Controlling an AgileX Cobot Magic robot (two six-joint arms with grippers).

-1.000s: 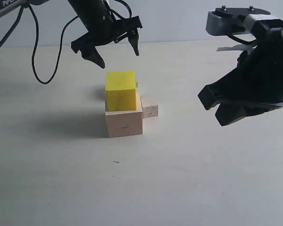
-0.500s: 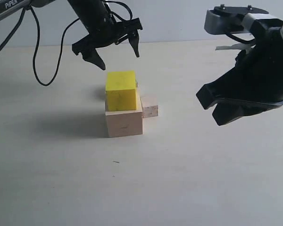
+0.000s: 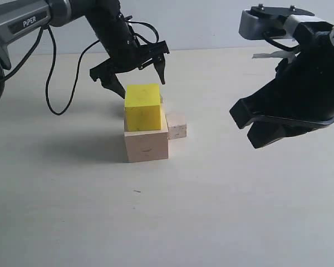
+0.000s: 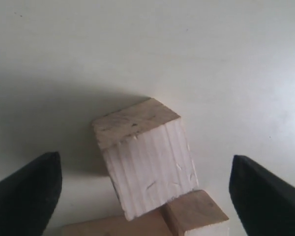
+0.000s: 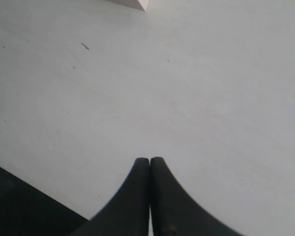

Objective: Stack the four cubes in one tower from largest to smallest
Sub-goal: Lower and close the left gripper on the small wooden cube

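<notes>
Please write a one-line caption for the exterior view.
Open left pincer hovers near yellow cube stacked on large wooden cube.

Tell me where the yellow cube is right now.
In the exterior view the yellow cube sits left of centre, stacked on the large pale wooden cube, with a small wooden cube on the table just to their right.

Our left end effector (image 3: 140, 82) is black, with two pointed fingers (image 3: 113, 84). Behind it runs a grey arm (image 3: 50, 12) lettered "PiPER" in white, with a loose black cable (image 3: 57, 114). Our right end effector (image 5: 150, 162) is glossy black, and above it sits a grey bracket (image 3: 267, 23) topped with screws (image 3: 260, 6).
</notes>
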